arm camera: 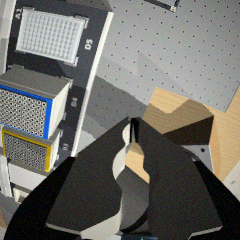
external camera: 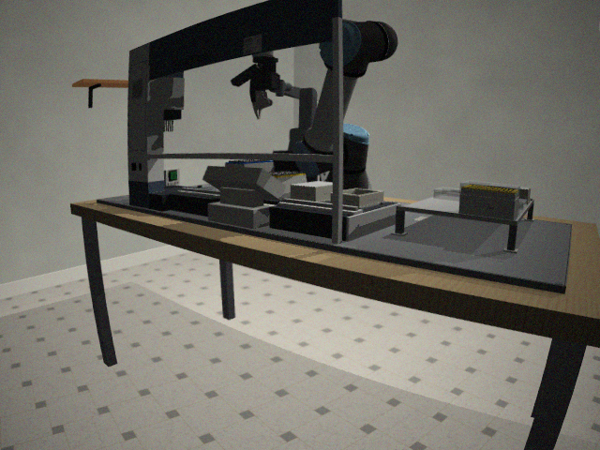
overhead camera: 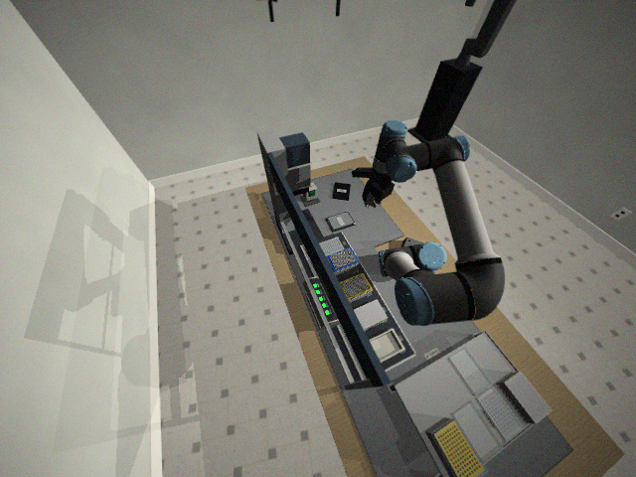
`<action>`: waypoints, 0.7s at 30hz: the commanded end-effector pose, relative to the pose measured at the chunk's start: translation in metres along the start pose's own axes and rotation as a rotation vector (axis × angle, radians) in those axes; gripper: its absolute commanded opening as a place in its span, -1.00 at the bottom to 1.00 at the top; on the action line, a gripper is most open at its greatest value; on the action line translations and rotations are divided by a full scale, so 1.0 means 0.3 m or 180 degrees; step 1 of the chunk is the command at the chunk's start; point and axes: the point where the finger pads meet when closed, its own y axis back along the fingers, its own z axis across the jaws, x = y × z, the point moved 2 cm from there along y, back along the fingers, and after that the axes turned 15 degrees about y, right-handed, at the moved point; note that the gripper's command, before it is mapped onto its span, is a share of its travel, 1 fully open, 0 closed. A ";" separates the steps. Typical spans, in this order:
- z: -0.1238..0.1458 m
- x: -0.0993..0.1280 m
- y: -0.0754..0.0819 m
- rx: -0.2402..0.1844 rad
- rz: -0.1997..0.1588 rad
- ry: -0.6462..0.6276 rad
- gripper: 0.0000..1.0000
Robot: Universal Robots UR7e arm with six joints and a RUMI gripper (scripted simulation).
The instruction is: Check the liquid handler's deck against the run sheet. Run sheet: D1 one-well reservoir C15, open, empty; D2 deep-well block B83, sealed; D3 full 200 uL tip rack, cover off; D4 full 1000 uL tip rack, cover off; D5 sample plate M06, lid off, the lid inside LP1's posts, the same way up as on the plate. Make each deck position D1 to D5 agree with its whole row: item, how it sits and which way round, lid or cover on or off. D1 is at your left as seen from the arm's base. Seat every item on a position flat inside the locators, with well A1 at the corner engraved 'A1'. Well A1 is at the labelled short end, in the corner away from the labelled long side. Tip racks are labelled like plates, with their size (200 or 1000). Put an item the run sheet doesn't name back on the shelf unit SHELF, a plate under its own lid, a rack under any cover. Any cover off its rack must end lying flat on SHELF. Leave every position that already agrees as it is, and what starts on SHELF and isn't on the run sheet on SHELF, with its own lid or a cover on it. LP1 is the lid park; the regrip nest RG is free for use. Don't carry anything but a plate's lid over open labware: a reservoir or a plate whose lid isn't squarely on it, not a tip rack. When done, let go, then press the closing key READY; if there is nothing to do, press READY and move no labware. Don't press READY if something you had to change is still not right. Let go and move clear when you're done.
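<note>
My gripper is shut and empty, high above the grey mat beside the deck's far end; it also shows in the side view and the wrist view. The deck row holds an open reservoir, a sealed deep-well block, an uncovered yellow tip rack, an uncovered blue tip rack and an unlidded sample plate. In the wrist view the plate sits at D5, the blue rack at D4 and the yellow rack below it. A lid lies in LP1.
The black regrip nest and the green READY key lie at the far end. The shelf unit at the near end carries a yellow rack, a plate and flat covers. The handler's gantry frame spans the deck.
</note>
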 end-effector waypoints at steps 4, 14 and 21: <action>0.002 0.000 0.001 -0.0010 -0.0003 -0.0506 -1.00; 0.019 0.029 0.001 -0.0010 -0.0002 -0.0916 -1.00; 0.071 0.114 0.001 -0.0010 -0.0002 -0.0937 -1.00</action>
